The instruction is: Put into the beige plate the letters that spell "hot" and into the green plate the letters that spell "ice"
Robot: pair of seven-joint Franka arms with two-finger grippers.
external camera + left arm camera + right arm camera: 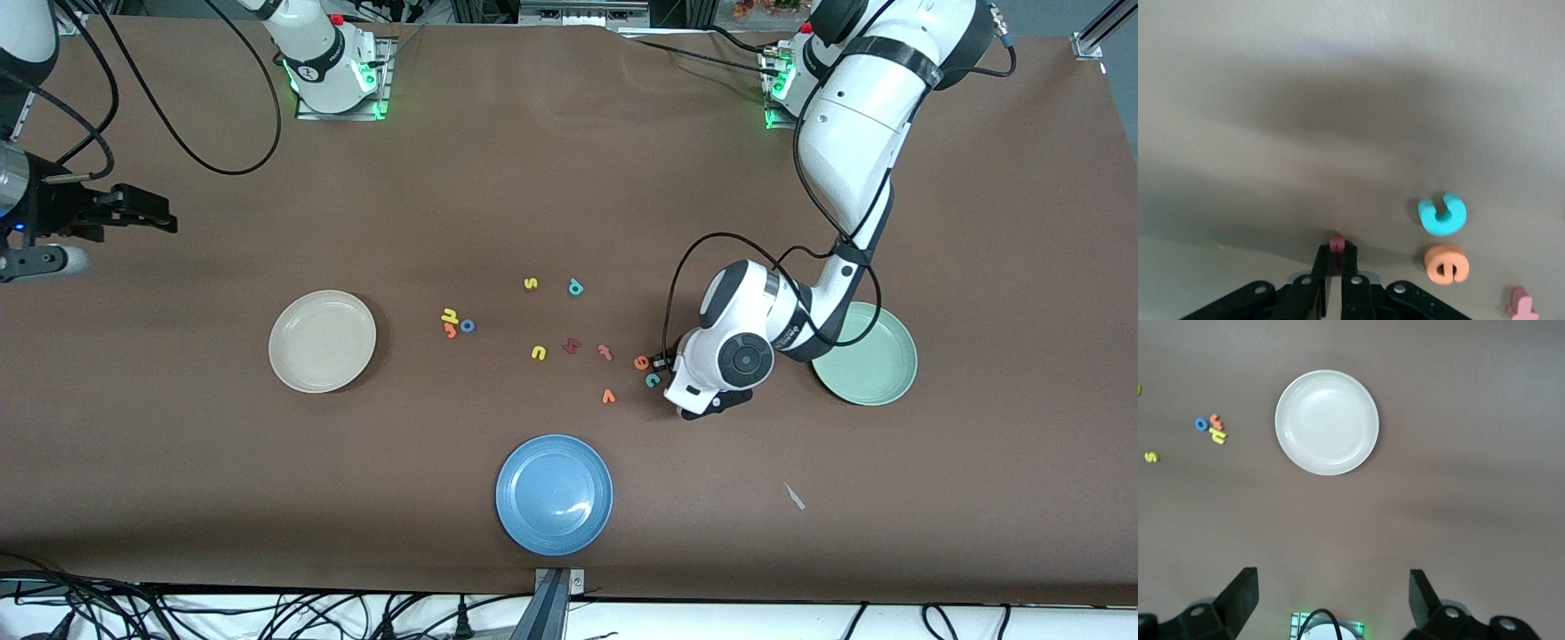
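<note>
A blue plate [554,494] lies nearest to the front camera, at the middle of the brown table [178,462]. Farther from it are a yellow s [531,284] with a teal p [575,287] beside it. Nearer lie a yellow u [538,353], a pinkish-red letter [605,352] and an orange v [608,396].

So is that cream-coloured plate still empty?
Yes, empty. The beige plate shows only bare surface, and the h, o and t lie clustered on the table beside it.
</note>
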